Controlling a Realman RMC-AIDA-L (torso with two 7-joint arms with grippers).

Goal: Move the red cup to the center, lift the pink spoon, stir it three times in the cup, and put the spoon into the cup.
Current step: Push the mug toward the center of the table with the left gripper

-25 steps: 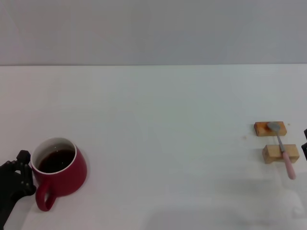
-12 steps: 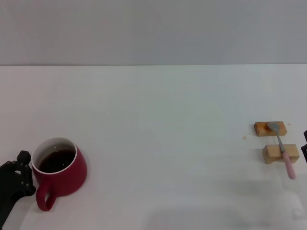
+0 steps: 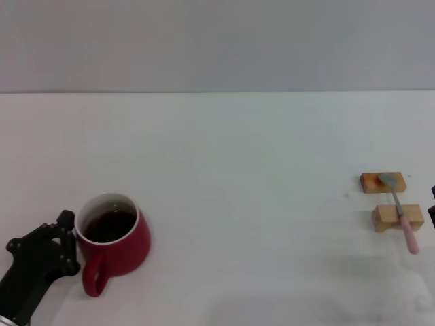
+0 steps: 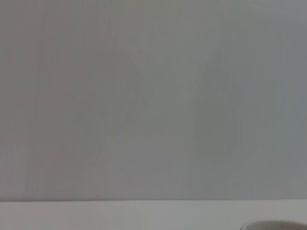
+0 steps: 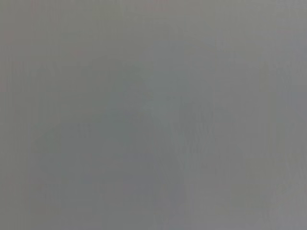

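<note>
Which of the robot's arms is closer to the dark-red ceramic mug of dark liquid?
The left. Its black left gripper is right against the dark-red ceramic mug, by the handle. The right arm barely shows at the table's far right edge, beyond the wooden blocks.

You have one red cup (image 3: 112, 234), one pink spoon (image 3: 401, 212), two wooden blocks (image 3: 383, 182) (image 3: 397, 217), and one black end effector (image 3: 41, 261) on the tabletop (image 3: 238, 156).

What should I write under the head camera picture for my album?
Left gripper beside the red cup; pink spoon resting across two wooden blocks.
</note>
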